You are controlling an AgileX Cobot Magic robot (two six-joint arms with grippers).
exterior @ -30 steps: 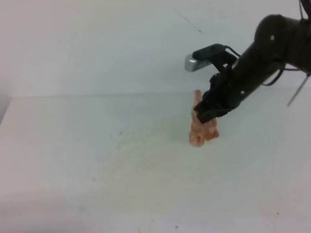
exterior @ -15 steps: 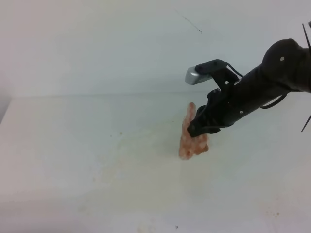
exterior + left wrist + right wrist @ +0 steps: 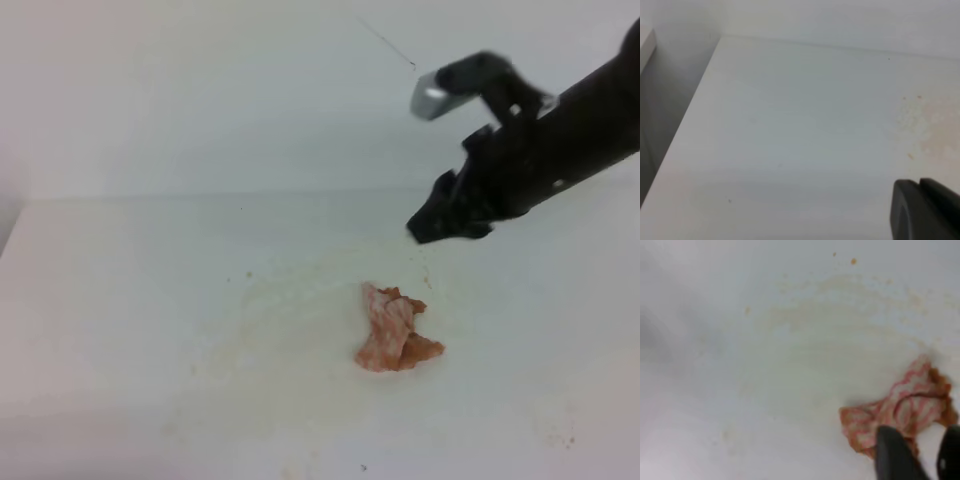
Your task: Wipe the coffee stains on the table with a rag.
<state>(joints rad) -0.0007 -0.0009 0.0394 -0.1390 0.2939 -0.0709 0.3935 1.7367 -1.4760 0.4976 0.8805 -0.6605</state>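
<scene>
The rag (image 3: 395, 340), pink-red and white striped with brown patches, lies crumpled on the white table (image 3: 110, 300), apart from any gripper. My right gripper (image 3: 446, 226) hangs above and to the right of it, empty. In the right wrist view its two dark fingers (image 3: 892, 452) stand apart just below the rag (image 3: 900, 412). The coffee stains show only as faint tan smears and specks left of the rag (image 3: 285, 305), in the right wrist view (image 3: 840, 310) and in the left wrist view (image 3: 927, 122). Of my left gripper (image 3: 925, 210) only a dark tip shows.
The white wall (image 3: 200, 90) rises behind the table's far edge. A few brown specks (image 3: 560, 437) lie near the front right. The table's left edge (image 3: 687, 120) drops off beside a grey gap.
My right gripper let go of the rag and rose up and to the right. The rag dropped onto the table, below where it hung.
</scene>
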